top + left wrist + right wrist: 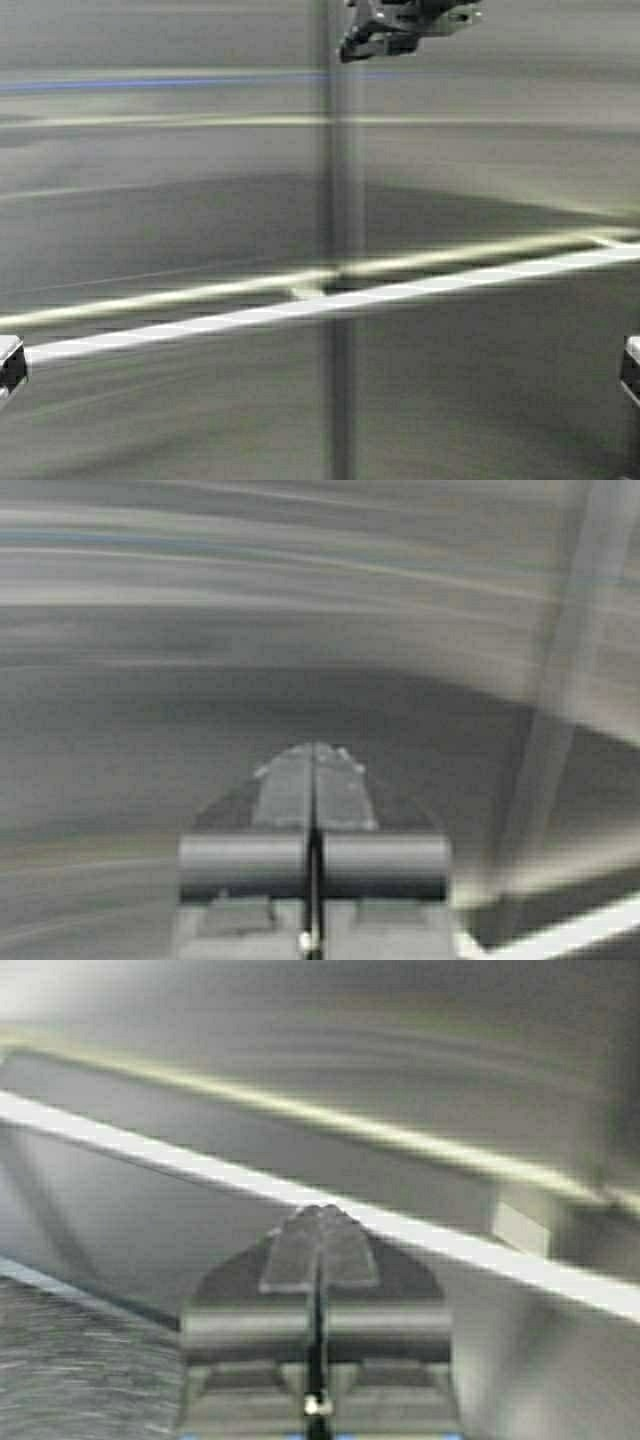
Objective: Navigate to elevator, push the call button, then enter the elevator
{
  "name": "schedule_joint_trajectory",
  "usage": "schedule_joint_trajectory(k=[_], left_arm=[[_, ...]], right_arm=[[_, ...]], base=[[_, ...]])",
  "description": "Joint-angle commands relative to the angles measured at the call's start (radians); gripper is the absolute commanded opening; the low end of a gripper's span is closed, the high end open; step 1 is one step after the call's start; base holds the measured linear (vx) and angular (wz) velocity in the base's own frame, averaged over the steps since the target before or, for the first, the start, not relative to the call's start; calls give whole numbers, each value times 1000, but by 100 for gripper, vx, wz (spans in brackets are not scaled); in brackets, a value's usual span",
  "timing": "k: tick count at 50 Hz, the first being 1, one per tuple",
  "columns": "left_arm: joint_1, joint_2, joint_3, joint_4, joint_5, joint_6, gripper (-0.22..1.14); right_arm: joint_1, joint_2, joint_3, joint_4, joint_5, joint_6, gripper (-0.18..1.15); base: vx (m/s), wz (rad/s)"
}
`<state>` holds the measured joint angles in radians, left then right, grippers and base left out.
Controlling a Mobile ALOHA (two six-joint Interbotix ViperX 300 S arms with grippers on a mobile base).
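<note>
Nearest the camera in the high view, only the edges of the two arms show, low at the left and right borders. Each wrist view shows its own gripper close up: the left gripper (313, 755) has its fingers pressed together along a thin centre line, holding nothing, and the right gripper (320, 1218) stands the same way, fingers closed against each other and empty.

Beyond both grippers is brushed steel: the elevator's inside wall fills the high view, with a dark vertical panel seam (338, 200) running top to bottom near the middle. The steel lies ahead of both closed fingertips, apart from them; contact cannot be judged. A pale handrail (330, 300) crosses the surface on a slant. At the top edge hangs the right gripper itself (400, 25).
</note>
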<state>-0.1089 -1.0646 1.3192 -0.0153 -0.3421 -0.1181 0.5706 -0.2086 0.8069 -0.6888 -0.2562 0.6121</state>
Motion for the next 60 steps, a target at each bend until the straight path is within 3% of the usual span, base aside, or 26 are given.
schedule_joint_trajectory(k=[1,60], left_arm=[[2,6,-8,0,-3,-8,2],[2,35,-11,0,-11,-3,2]], right_arm=[[5,-8,-21,6,-15,0,7],[5,25,-9,9,-11,-17,7]], base=[[4,58],[5,43]])
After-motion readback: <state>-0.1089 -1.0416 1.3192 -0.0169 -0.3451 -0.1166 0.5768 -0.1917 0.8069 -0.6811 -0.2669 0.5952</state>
